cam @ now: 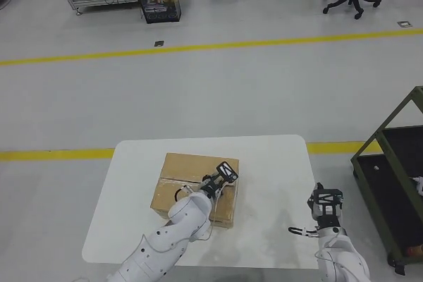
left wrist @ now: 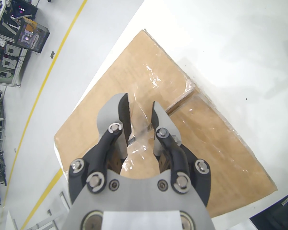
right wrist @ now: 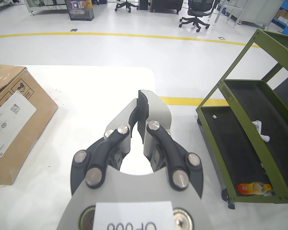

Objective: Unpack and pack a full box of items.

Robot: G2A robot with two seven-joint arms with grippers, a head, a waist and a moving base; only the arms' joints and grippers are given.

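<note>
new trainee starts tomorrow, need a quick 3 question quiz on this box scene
1. True or false: the cardboard box on the white table stands with its flaps open.
2. Which gripper hangs over the box's taped seam? A) left gripper B) right gripper C) both
3. Fill in: on the green cart lies an orange ____.
Key: 1 false, clear tape holds the flaps shut. 2 A, its fingers apart; the right gripper is shut, apart from the box. 3 bottle.
</note>
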